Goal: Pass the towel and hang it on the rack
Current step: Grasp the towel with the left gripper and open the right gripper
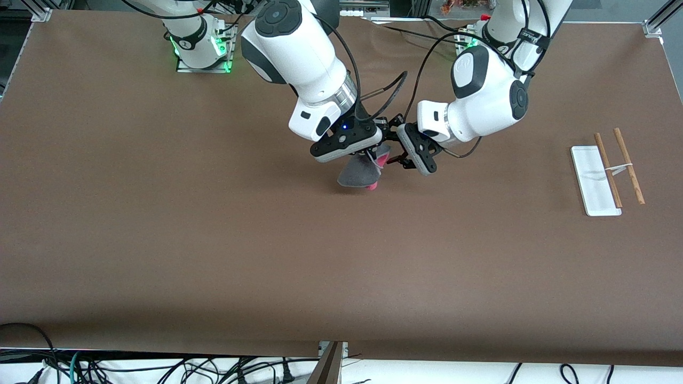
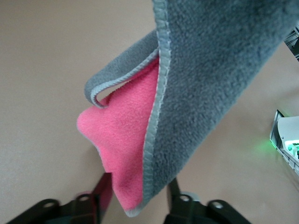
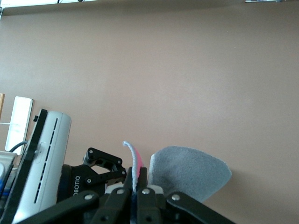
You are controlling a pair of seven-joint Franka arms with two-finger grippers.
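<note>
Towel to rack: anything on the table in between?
Nothing visible. The towel hangs from the right gripper over mid-table, with the left gripper right beside it. From there toward the rack at the left arm's end, only bare table shows.

- Towel point(image 1: 356, 173): dark grey fleece on one face, bright pink-red on the other, hemmed with pale grey stitching.
- Rack point(image 1: 595, 181): narrow white base; two light-brown wooden rods.
- Bench point(image 1: 213, 224): plain matt brown, no pattern.
- Right claw point(image 1: 372, 156): black fingers and links, on a white-and-black mount showing a small blue light.
- Left claw point(image 1: 394, 156): black fingers, on a white arm with dark grey joint caps.
- Arm bases: white, lit green.
</note>
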